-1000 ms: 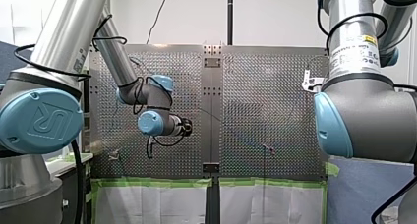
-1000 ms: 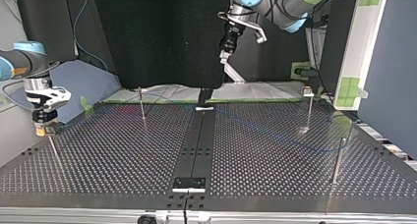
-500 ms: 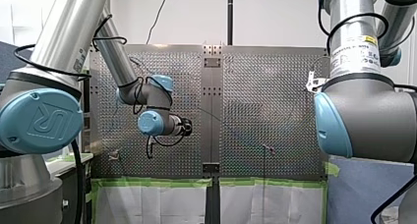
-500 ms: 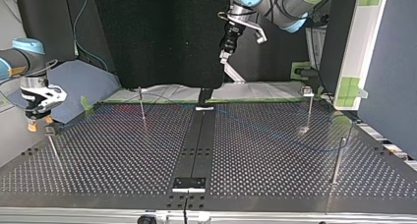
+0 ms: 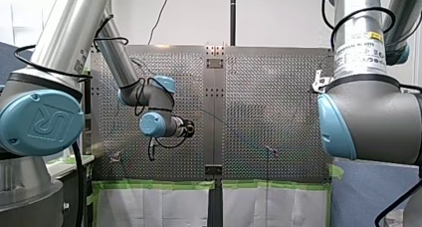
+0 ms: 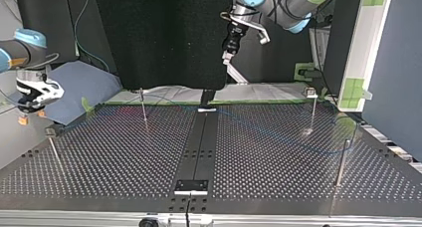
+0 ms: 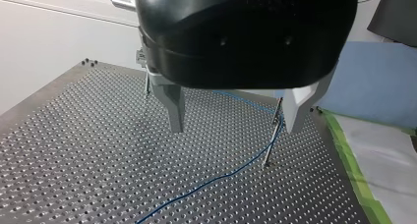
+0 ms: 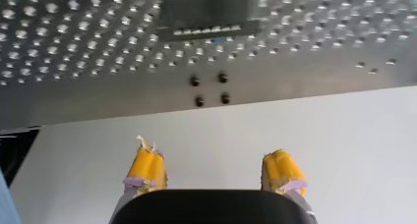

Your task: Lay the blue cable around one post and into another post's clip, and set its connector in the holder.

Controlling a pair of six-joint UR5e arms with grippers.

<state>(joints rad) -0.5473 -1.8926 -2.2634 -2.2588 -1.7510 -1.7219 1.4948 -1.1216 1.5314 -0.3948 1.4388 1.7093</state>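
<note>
The thin blue cable point(image 7: 216, 177) lies across the perforated table and runs up a slim post point(image 7: 272, 140) just beside one metal finger of my left gripper point(image 7: 235, 117), which hangs open and empty above the table. In the top view the cable point(image 6: 278, 135) shows faintly across the plate, and my left gripper point(image 6: 230, 53) is high at the back. My right gripper point(image 6: 31, 117) hovers off the table's left edge, above a short post point(image 6: 53, 150). Its yellow pads point(image 8: 146, 167) stand apart with nothing between them. A grey holder block point(image 8: 206, 13) sits ahead of it on the plate.
More thin posts stand on the plate point(image 6: 143, 107), point(image 6: 312, 110), point(image 6: 342, 160). A black centre strip point(image 6: 199, 142) carries a small fixture point(image 6: 191, 186) near the front edge. Green tape point(image 7: 354, 165) and blue cloth point(image 6: 74, 85) border the table.
My right gripper has risen and drifted toward the top view's left, away from the short post. My left arm has not moved.
</note>
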